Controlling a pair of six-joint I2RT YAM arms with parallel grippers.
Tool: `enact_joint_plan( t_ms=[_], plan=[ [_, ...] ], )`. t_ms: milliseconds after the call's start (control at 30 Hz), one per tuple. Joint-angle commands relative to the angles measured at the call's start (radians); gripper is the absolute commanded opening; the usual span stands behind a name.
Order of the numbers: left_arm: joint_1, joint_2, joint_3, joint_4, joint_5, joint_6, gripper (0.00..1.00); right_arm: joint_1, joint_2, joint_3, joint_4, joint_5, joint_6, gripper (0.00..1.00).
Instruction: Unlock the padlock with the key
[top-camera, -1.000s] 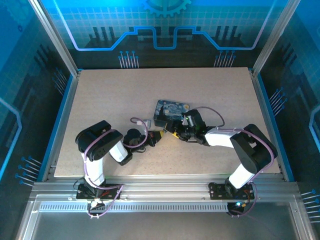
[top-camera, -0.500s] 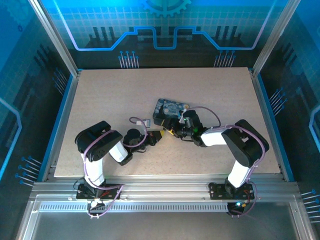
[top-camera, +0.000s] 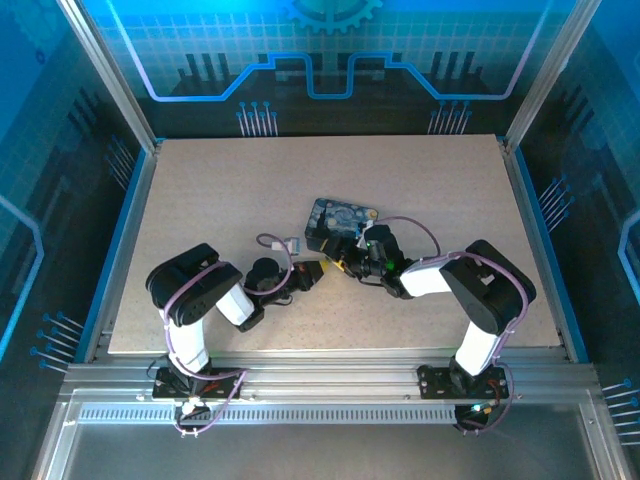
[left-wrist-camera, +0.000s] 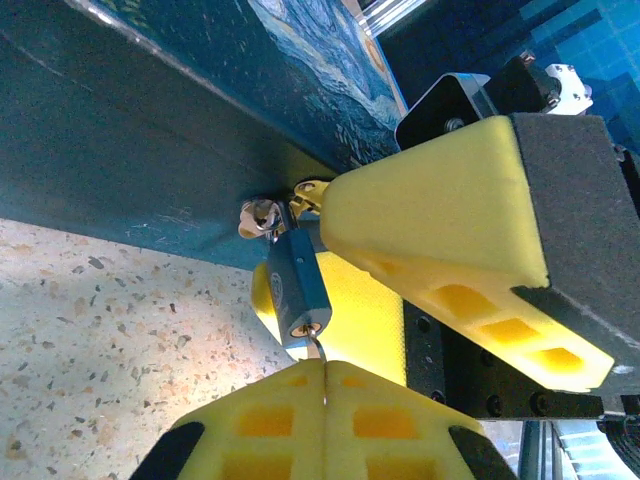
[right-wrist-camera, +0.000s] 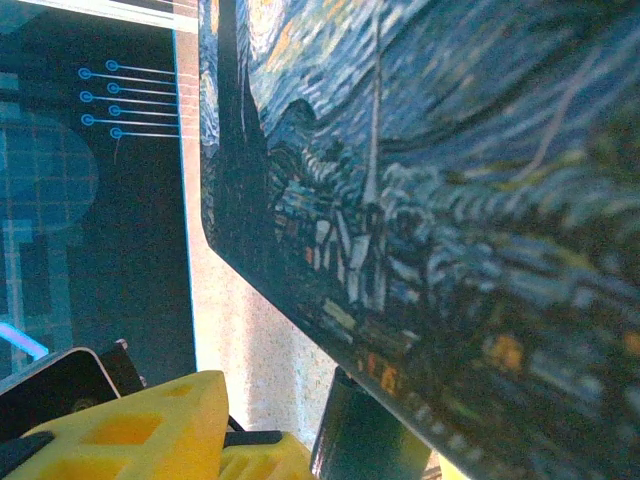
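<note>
**Two grippers meet at a padlock beside a painted tin**

On the speckled tabletop (top-camera: 220, 190), near its middle, a small bluish metal padlock (left-wrist-camera: 296, 292) hangs by its thin silvery shackle from a fitting on the near side of a rectangular dark-blue tin painted with a swirling starry night (top-camera: 338, 216). In the left wrist view the lock tilts with its keyhole end towards the camera, just off the tin's (left-wrist-camera: 150, 110) dark side wall.

The right gripper (top-camera: 347, 262), reaching in from the right, is closing around the padlock's body, one yellow foam finger (left-wrist-camera: 440, 240) in front of the body and the other behind it. The left gripper (left-wrist-camera: 322, 378), coming from the left, has its yellow pads pressed together on a thin silvery metal key (left-wrist-camera: 321, 352), whose tip sits in the keyhole.

The tin's painted lid (right-wrist-camera: 450, 200) looms close in the right wrist view.
</note>
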Motion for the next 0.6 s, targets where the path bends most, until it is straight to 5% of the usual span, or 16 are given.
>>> enact_joint_plan(
  t_ms=[0, 67, 200, 333, 567],
  plan=[
    [-0.011, -0.029, -0.014, 0.025, 0.031, -0.018, 0.00, 0.027, 0.045, -0.012, -0.075, -0.026, 0.074, 0.58],
    [-0.010, -0.034, -0.020, 0.025, 0.027, -0.013, 0.00, 0.029, 0.055, -0.012, -0.065, -0.032, 0.083, 0.55],
    [-0.011, -0.015, -0.034, 0.023, 0.003, 0.021, 0.00, 0.035, 0.044, -0.005, -0.126, -0.012, 0.077, 0.25],
    [-0.021, 0.019, -0.043, 0.024, -0.030, 0.079, 0.00, 0.047, 0.003, 0.009, -0.215, 0.020, 0.037, 0.06],
    [-0.034, 0.052, -0.046, 0.023, -0.078, 0.162, 0.00, 0.054, -0.038, 0.026, -0.308, 0.054, -0.006, 0.00]
  ],
)
